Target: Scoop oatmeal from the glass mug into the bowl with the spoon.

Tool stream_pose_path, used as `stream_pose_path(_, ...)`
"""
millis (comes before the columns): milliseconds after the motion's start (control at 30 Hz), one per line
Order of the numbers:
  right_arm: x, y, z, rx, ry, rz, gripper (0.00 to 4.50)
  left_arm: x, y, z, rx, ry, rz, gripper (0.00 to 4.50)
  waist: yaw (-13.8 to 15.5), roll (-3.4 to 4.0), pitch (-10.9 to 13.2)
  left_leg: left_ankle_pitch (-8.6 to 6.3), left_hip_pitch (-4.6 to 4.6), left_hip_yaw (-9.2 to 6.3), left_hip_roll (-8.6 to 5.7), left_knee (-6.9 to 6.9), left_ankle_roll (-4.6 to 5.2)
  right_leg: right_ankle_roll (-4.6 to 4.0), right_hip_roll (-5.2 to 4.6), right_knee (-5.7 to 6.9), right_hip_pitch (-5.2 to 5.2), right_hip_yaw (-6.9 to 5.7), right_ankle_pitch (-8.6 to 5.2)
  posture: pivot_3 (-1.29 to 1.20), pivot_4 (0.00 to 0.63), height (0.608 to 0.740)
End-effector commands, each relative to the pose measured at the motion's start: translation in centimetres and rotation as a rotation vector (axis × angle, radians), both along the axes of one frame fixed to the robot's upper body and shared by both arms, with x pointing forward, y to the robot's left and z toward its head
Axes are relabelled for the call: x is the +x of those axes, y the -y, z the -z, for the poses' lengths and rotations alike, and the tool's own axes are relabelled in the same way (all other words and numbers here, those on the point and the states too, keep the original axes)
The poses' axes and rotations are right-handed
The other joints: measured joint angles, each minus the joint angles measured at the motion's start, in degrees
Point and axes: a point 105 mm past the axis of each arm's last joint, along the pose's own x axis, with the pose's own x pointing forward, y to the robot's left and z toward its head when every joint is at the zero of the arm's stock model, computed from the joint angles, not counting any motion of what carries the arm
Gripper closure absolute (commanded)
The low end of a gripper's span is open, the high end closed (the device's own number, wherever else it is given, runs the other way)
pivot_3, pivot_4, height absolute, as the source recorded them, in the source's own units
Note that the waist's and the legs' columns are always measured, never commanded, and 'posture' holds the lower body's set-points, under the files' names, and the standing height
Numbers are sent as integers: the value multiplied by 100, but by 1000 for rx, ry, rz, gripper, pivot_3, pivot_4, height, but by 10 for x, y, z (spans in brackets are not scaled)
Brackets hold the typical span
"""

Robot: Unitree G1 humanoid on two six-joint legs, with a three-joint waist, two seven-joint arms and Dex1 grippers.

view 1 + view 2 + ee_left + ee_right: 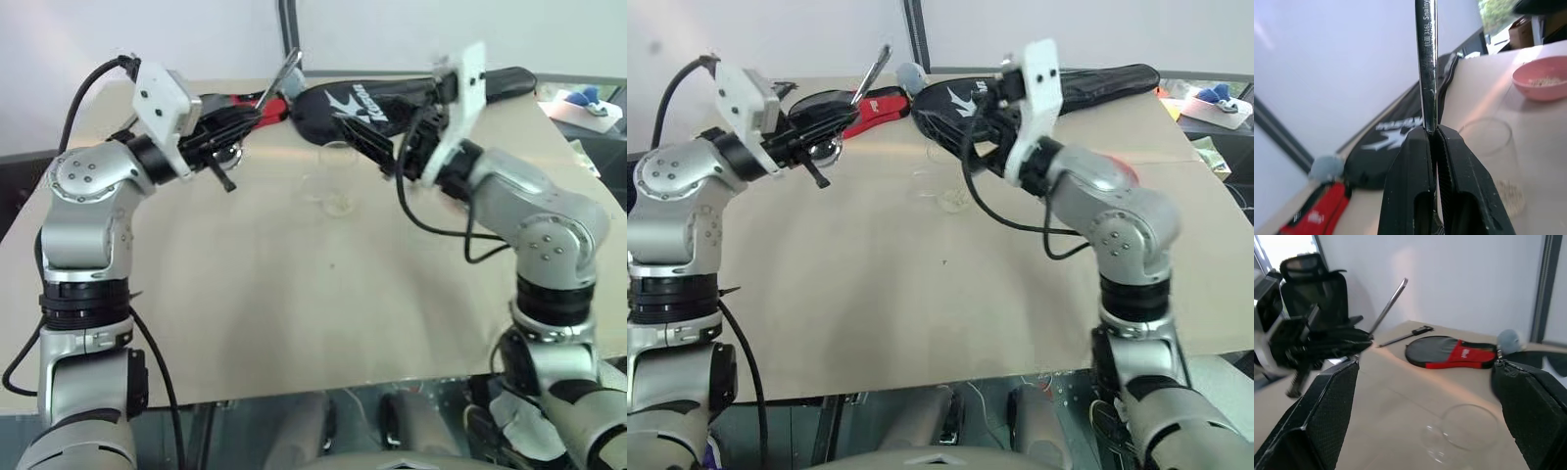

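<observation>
My left gripper (pixel 227 125) is raised over the table's far left and is shut on the silver spoon (pixel 1426 63). The spoon's handle (pixel 280 78) sticks up and away, and its small bowl (pixel 828 148) hangs below the fingers. The glass mug (pixel 338 177) stands mid-table with a thin layer of oatmeal (pixel 1508 193) at its bottom. My right gripper (pixel 1425 367) hovers open just above and beside the mug (pixel 1464 431), holding nothing. The pink bowl (pixel 1542 78) sits to the right of the mug with some oatmeal in it.
A long black racket bag (pixel 392 98) and a red-and-black paddle case (pixel 1454 352) lie along the table's far edge, with a dark caliper (pixel 1400 337) beside them. An office chair (pixel 1312 289) stands past the table. Blue items (pixel 588 98) sit far right.
</observation>
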Motion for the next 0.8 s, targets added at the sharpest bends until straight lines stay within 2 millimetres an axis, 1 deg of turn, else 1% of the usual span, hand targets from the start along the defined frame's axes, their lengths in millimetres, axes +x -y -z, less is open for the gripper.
stream_pose_path(33,-4,-2,-19,55,33,-11,525,-15,19,-13,44,100,72,4500,-45,0,0,0,-1,0,-1,0,0,0,-1,0,0,0,0,0,150,740)
stream_pose_path(233,-7,-17,-20,56,20,-72,525,-21,32,-2,64,92,131,4500,-72,4,2,13,10,4,7,3,-20,0,7,24,-2,1,0,0,150,740)
stream_pose_path(400,-9,-22,-20,66,2,-105,525,-25,39,0,86,100,162,4500,-72,4,2,16,15,5,7,5,-25,-1,6,53,-11,7,-1,0,150,740)
stream_pose_path(433,-9,-22,-19,57,-4,-114,1059,-27,40,0,96,107,169,4500,-74,4,2,16,15,6,6,5,-24,-1,6,53,-12,8,-1,0,150,740)
stream_pose_path(467,-10,-23,-17,47,-7,-121,1314,-28,43,0,106,112,181,4500,-74,4,2,16,14,7,6,5,-24,-1,5,52,-13,9,-1,0,150,740)
stream_pose_path(567,-10,-22,-15,40,-21,-131,2728,-32,47,2,133,119,201,4500,-76,4,2,16,10,7,5,5,-24,-1,5,50,-16,10,-1,0,150,740)
stream_pose_path(600,-10,-21,-14,35,-23,-133,3122,-33,48,3,140,120,203,4500,-75,4,2,16,10,8,5,5,-24,-1,5,50,-17,10,-1,0,150,740)
stream_pose_path(667,-10,-19,-14,40,-33,-138,4130,-33,48,4,150,122,207,4500,-74,5,3,16,10,7,6,5,-24,-1,5,51,-18,10,-1,0,150,740)
stream_pose_path(700,-11,-18,-14,42,-37,-141,4489,-34,48,4,158,122,210,4500,-73,4,3,16,10,7,6,5,-24,-1,5,52,-19,10,-1,0,150,740)
stream_pose_path(800,-12,-15,-13,38,-43,-144,4489,-33,48,6,169,120,211,4500,-71,6,3,16,10,9,6,5,-24,-1,5,52,-19,11,-1,0,150,740)
